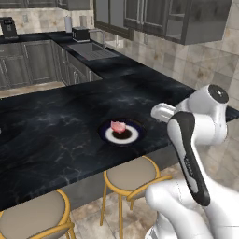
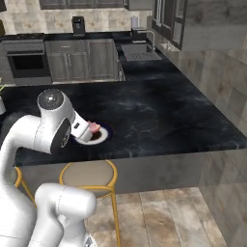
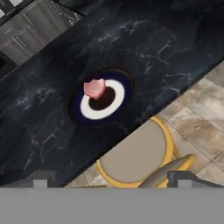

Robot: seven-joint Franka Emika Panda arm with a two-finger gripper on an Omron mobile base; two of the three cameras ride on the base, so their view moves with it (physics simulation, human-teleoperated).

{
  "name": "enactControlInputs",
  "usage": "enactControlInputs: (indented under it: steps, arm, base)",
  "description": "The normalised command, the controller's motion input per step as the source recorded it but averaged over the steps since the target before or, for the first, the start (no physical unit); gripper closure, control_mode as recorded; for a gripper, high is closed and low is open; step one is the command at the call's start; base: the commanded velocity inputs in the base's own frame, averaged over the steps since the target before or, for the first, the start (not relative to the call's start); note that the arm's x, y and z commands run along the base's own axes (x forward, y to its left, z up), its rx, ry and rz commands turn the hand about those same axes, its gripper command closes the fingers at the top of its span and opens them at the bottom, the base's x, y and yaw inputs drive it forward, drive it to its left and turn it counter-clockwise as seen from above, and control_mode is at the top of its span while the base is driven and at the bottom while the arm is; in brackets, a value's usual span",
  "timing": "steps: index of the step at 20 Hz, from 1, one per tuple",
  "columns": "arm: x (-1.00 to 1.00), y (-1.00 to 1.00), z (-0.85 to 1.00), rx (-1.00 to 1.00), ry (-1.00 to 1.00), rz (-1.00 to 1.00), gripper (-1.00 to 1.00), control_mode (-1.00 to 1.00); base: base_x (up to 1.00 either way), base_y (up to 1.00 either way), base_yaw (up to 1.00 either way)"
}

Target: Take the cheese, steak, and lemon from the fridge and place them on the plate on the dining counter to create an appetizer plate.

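One steak point(image 3: 94, 88) on plate point(image 3: 120, 101) at 11 o'clock; gripper point(image 3: 109, 179) spread wide, empty. You judge steak soft, slick, light; pinch across flat sides.

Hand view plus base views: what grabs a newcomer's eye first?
The pinkish-red steak on the round plate near the edge of the black dining counter. Next, the gold-legged stool right below it, and the open gripper hanging above, holding nothing.
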Motion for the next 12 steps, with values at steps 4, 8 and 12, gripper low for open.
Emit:
enactControlInputs:
  steps: [4, 8, 12]
  arm:
    - [-0.85, 0.00, 0.60, -0.25, -0.15, 0.24, -1.00, -1.00]
    - [-0.93, 0.00, 0.49, -0.25, -0.06, 0.17, -1.00, -1.00]
    - [-1.00, 0.01, 0.25, -0.28, -0.02, 0.13, -1.00, -1.00]
  base:
    - [0.00, 0.00, 0.00]
    - [0.00, 0.00, 0.00]
    - [0.00, 0.00, 0.00]
